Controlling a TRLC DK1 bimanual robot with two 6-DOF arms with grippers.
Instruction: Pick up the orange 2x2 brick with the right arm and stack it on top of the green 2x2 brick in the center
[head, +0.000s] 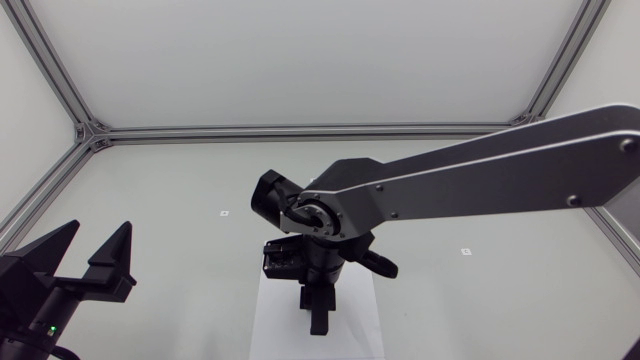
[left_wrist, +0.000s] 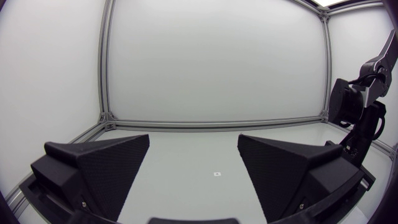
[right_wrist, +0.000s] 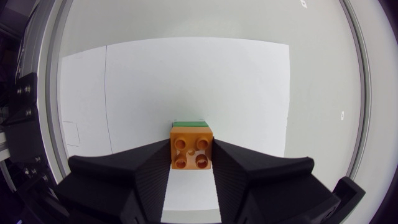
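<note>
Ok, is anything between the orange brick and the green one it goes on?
Nothing visible. The right hand holds the orange brick right over the green brick, of which only an edge shows past it. I can't tell if they touch.

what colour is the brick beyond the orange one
Green brick, its edge showing past the orange brick; right wrist view.

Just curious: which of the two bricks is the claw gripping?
The orange brick, clamped between the right gripper's fingers; the green brick shows only as a strip behind it.
</note>
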